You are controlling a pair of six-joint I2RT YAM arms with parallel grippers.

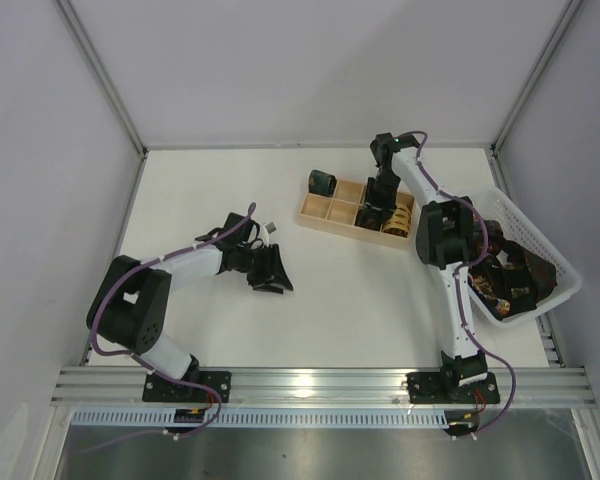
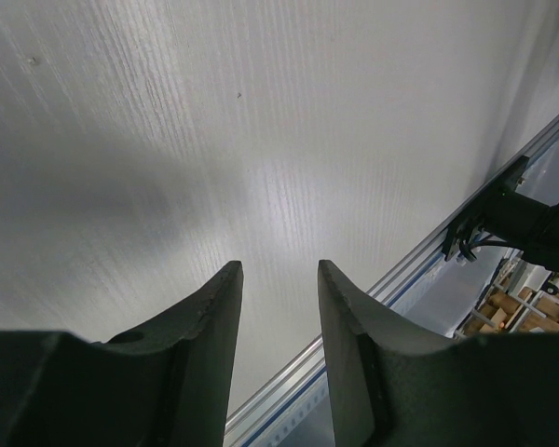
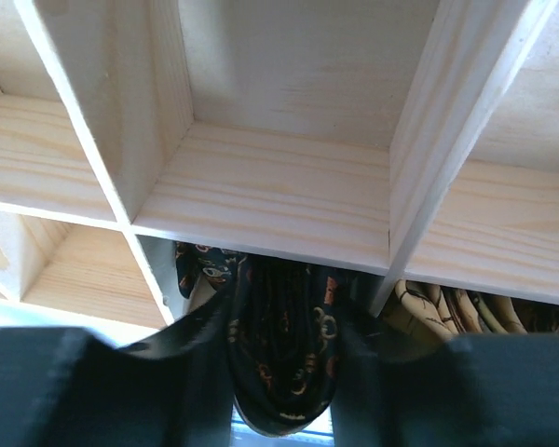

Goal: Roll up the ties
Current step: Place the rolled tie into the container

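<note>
My right gripper [image 1: 377,212] reaches down into the pale wooden tray [image 1: 320,215] and is opening to let go of a rolled dark tie. In the right wrist view the gripper [image 3: 287,312] has one finger on each side of this coil [image 3: 284,363], which is dark with orange-tan rings and sits in a near compartment. A tan-gold rolled tie [image 1: 401,218] sits in the compartment to its right, and it also shows in the right wrist view [image 3: 456,312]. A dark green coil [image 1: 323,182] sits at the tray's far left corner. My left gripper [image 1: 272,272] is open and empty low over the table [image 2: 279,270].
A white mesh basket [image 1: 570,275] at the right edge holds several loose dark patterned ties [image 1: 505,275]. The tray's other compartments [image 3: 279,196] show bare wood. The aluminium rail [image 1: 320,380] runs along the near table edge.
</note>
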